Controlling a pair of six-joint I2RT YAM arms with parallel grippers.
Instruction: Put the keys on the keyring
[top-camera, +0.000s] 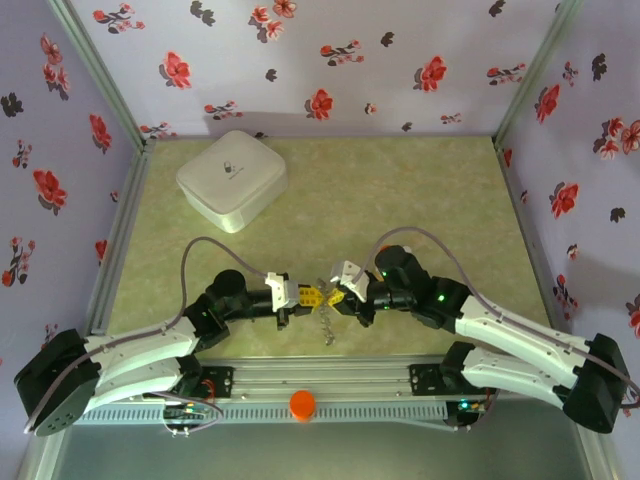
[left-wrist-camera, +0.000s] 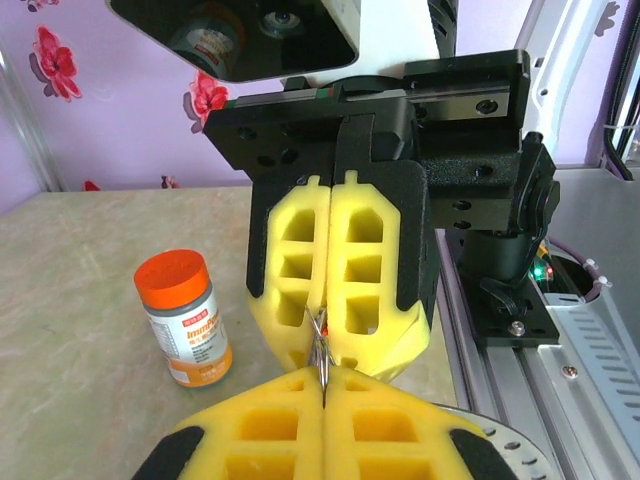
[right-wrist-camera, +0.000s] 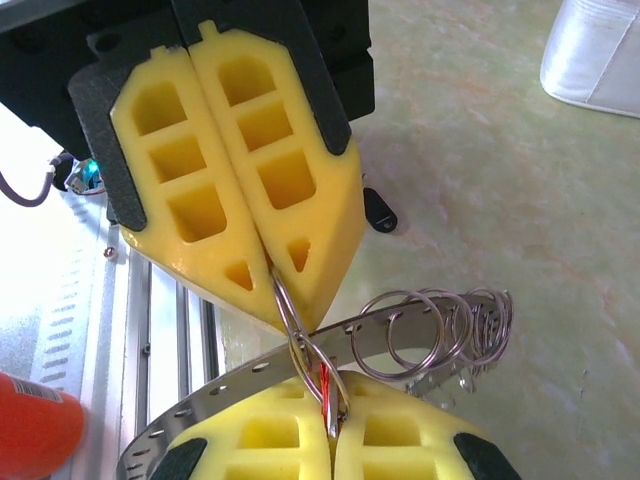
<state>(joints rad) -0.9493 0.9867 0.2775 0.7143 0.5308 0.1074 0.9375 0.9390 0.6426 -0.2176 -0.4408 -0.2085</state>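
Both pinched tight on one wire loop (right-wrist-camera: 296, 335), left gripper (right-wrist-camera: 272, 290) and right gripper (right-wrist-camera: 333, 425); I'd hold left steady, twist right slowly.

walls (top-camera: 330, 70): lilac, red-and-black flower print | tabletop (top-camera: 430, 190): pale green, mottled — evenly lit | rail (top-camera: 330, 378): aluminium, near edge

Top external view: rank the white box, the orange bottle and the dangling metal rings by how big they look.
1. white box, clearly largest.
2-3. orange bottle and dangling metal rings: look about alike. The bottle is seen cap-on and the rings are thin, so they are left unranked.
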